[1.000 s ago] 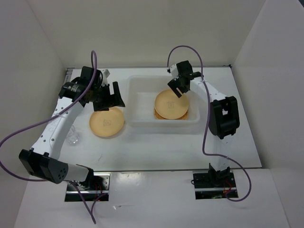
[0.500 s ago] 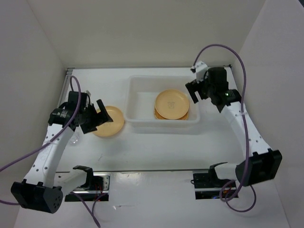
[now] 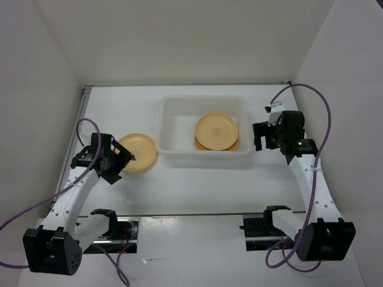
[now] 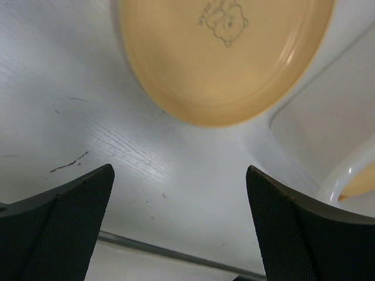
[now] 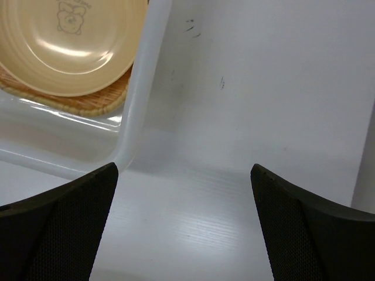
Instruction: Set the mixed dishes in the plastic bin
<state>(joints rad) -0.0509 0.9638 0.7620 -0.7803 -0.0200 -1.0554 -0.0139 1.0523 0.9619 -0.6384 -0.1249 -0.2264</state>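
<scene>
Yellow plate unmoved; left tool and right tool drew back.

White table bears the plastic bin and — just left — one yellow plate.

Bright even overhead light, soft shadows, faint sheen on the table

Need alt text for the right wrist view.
A round yellow-tan plate sits on a tan woven tray inside the translucent white plastic bin, upper left. The right gripper, open and empty, hangs over white table beside the bin.
</scene>
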